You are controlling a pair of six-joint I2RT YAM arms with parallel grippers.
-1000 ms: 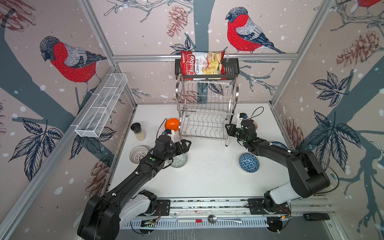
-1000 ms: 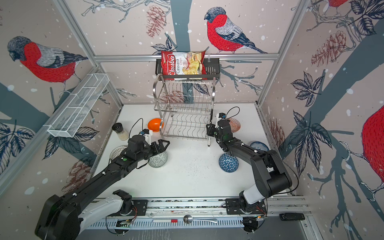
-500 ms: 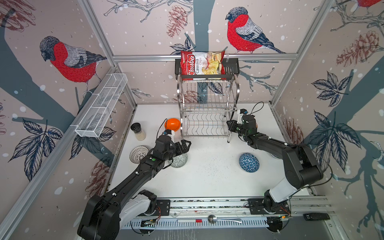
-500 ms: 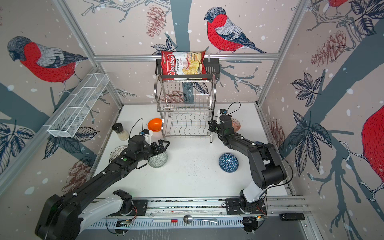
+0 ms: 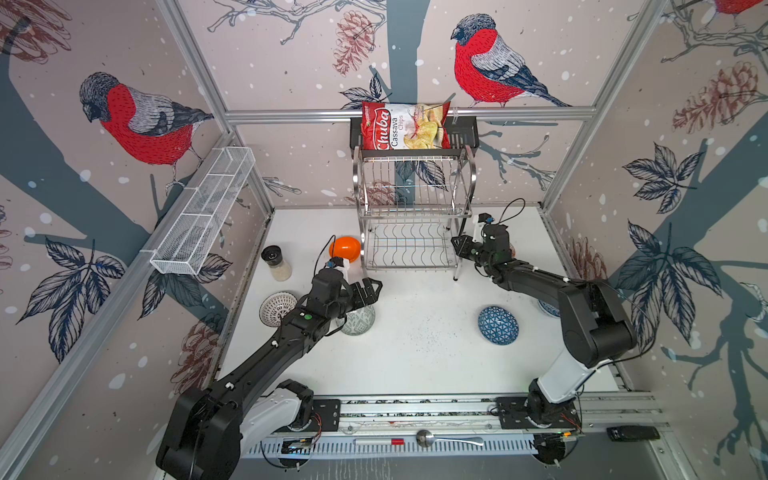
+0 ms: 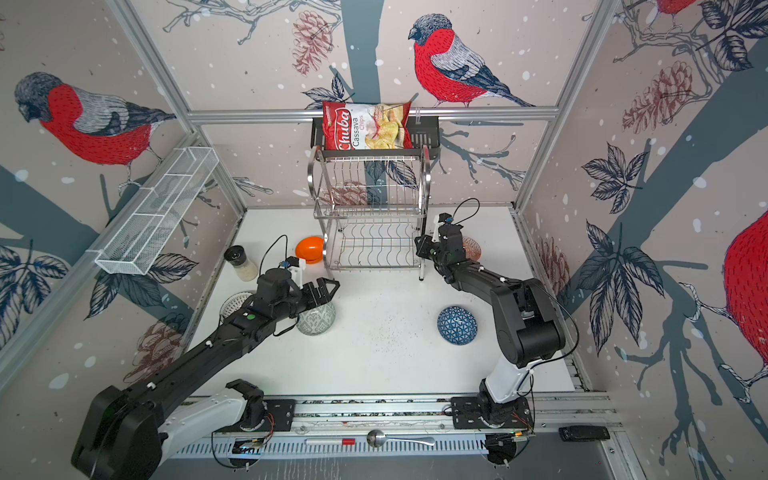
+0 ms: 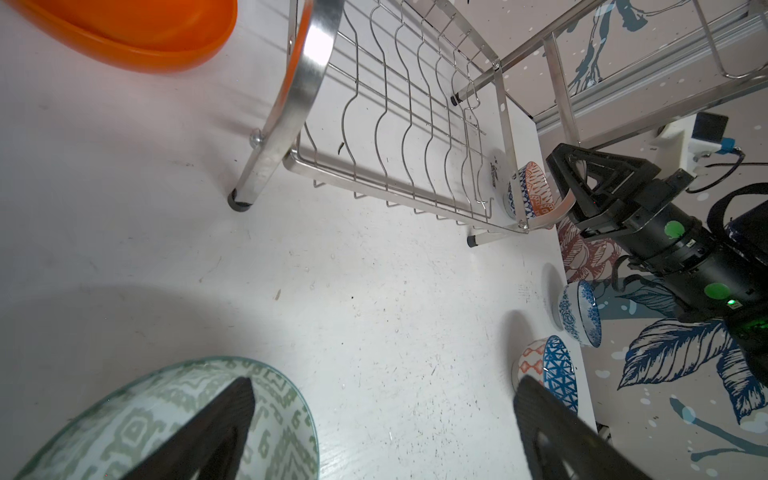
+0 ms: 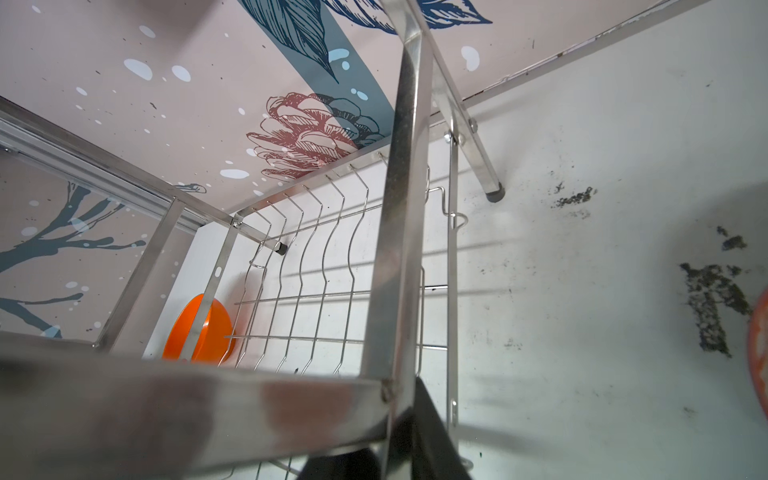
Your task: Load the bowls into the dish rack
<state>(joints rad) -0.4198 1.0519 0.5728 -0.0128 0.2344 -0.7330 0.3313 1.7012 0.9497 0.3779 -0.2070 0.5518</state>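
step: first pick, judged; rack [image 5: 411,249] at back of surface [image 5: 415,361], shelves bare; left claw [image 5: 372,288] wide, over grey-green bowl [image 5: 359,323], one finger [image 7: 224,415] above its hollow; right claw [image 5: 457,245] narrow, closed round rack's side tube; next: lower, pinch rim, lift to lower shelf; bowl mouth up, round, no long axis; rack's long axis side to side in both top views, open front toward arm bases.

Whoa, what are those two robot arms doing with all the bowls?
They are meant to load bowls into the dish rack, which holds none yet. The left gripper hangs open over the grey-green bowl. The right gripper seems to pinch the rack's side frame. The orange bowl and blue triangle bowl sit on the table.
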